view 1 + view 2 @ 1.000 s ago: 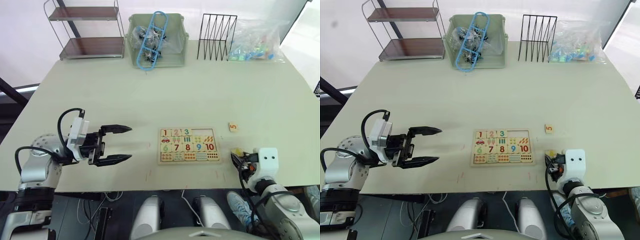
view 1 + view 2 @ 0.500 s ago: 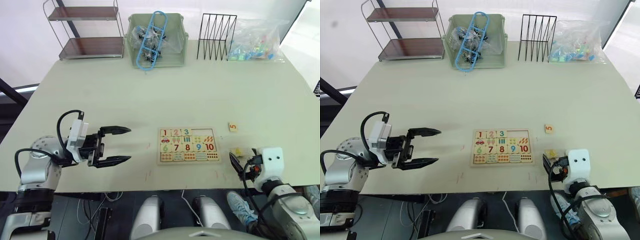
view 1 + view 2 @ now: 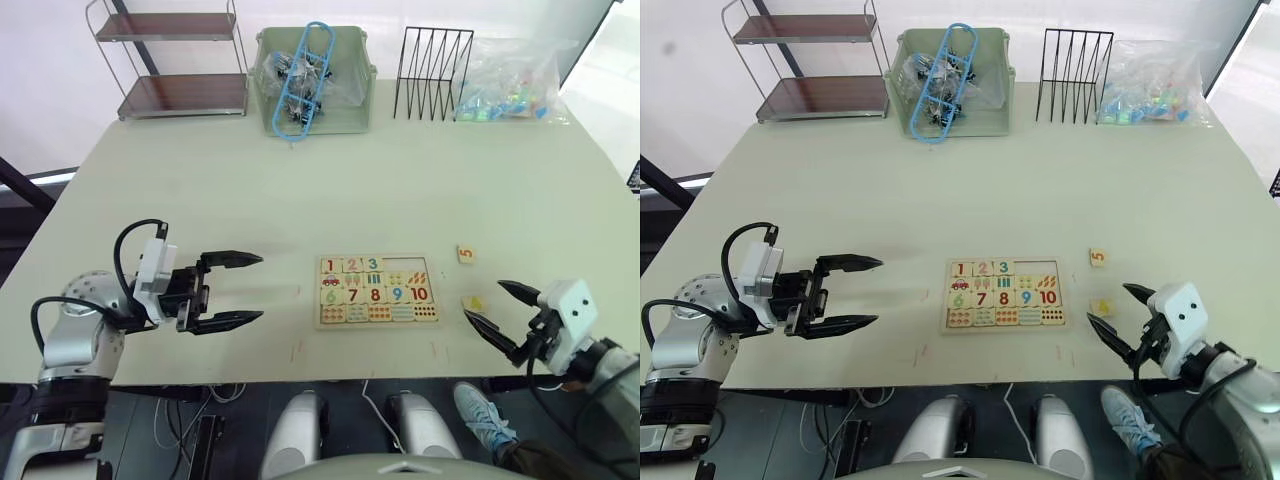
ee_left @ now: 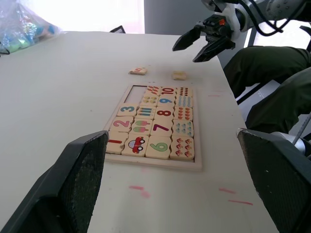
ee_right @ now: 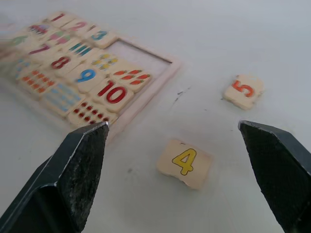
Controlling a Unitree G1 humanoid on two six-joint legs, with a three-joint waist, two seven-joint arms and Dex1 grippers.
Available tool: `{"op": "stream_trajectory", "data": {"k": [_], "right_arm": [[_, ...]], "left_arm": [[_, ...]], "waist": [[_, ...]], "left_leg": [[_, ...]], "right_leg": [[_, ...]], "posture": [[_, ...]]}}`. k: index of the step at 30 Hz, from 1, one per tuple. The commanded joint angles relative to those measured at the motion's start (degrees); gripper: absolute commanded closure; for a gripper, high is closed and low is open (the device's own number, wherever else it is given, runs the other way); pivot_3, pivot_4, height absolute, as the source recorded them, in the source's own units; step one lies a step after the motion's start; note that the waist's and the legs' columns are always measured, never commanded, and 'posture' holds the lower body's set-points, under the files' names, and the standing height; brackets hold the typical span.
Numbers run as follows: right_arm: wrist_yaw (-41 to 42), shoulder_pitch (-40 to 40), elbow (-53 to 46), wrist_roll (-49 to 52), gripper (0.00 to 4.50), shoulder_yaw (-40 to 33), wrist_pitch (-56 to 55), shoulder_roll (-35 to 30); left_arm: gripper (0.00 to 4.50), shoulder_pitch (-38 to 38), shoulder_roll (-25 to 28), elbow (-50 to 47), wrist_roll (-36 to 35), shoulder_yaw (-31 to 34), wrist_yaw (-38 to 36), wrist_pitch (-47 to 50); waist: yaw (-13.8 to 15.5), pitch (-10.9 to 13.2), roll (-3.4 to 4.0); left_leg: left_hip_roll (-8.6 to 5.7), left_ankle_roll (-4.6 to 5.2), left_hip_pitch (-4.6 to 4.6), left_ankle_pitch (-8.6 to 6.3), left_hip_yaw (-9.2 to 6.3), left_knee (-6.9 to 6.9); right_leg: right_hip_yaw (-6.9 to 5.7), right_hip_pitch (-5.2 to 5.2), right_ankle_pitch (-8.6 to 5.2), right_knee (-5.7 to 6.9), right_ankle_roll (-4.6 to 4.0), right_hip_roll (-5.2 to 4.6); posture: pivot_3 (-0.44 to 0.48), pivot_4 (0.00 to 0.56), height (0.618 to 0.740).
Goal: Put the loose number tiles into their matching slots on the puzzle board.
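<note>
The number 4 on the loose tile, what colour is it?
Yellow, on the loose tile. The right wrist view shows it best.

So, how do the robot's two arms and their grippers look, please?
Both arms are silver-grey metal with rounded joints and looping black cables. Each wrist carries a white boxy camera housing; the right one shows two small dark dots. The left gripper and the right gripper each have two black, tapered, pointed fingers on a black mount.

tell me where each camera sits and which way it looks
Left and right eye: on the head, looking down over the table, puzzle board and both arms.
Left wrist: looks along its open left gripper across the board toward the right gripper.
Right wrist: open right gripper looks at the 4 tile.
All share the board, 4 and 5 tile.
</note>
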Motion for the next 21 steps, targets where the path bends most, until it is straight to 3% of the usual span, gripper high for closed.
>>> {"op": "stream_trajectory", "data": {"k": [1,7,12,15,21], "right_arm": [[9.06,-4.33,5.47,1.89,0.02,-0.60,-5.08,-3.43],[27.22,-11.93,18.54,3.99,0.02,2.99,-9.51,-10.01],[38.53,-21.06,32.44,1.43,0.02,6.75,-19.42,-10.67],[42.81,-26.75,40.42,-3.93,0.02,11.21,-26.22,-11.41],[44.75,-35.60,47.65,-8.71,0.02,17.16,-27.74,-10.25]], "left_arm": [[0.00,-0.79,0.08,-0.24,0.10,-0.39,-1.86,-1.27],[0.00,-1.85,0.25,0.21,0.09,-1.28,-1.86,-1.70],[0.00,-2.64,0.69,0.12,-0.11,-1.66,-1.86,-1.65],[0.00,-2.55,1.13,-0.10,-0.49,-1.83,-1.86,-1.70],[0.00,-3.02,1.40,-0.33,-1.10,-2.88,-1.86,-1.90]], "waist": [[0.00,0.00,0.00],[0.06,0.03,-0.01],[0.05,0.06,0.00],[-0.07,0.07,0.01],[-0.01,0.16,0.14]], "left_leg": [[0.01,0.00,0.01,0.00,-0.01,0.00],[0.01,0.00,-0.02,0.00,-0.06,-0.03],[0.01,0.00,0.00,0.00,-0.05,0.00],[0.01,0.00,0.03,0.00,-0.01,0.01],[0.01,0.00,-0.01,0.00,-0.04,-0.03]], "right_leg": [[-0.01,0.01,0.01,-0.01,0.01,0.01],[-0.05,0.01,0.03,-0.02,0.03,0.03],[-0.05,0.04,0.04,-0.03,0.05,0.02],[-0.02,0.04,0.06,-0.02,0.05,0.02],[-0.05,0.00,0.06,-0.01,0.04,0.01]], "posture": [[0.000,0.150,0.740],[0.000,0.150,0.740],[0.000,0.150,0.740],[0.000,0.150,0.740],[0.000,0.150,0.740]]}}
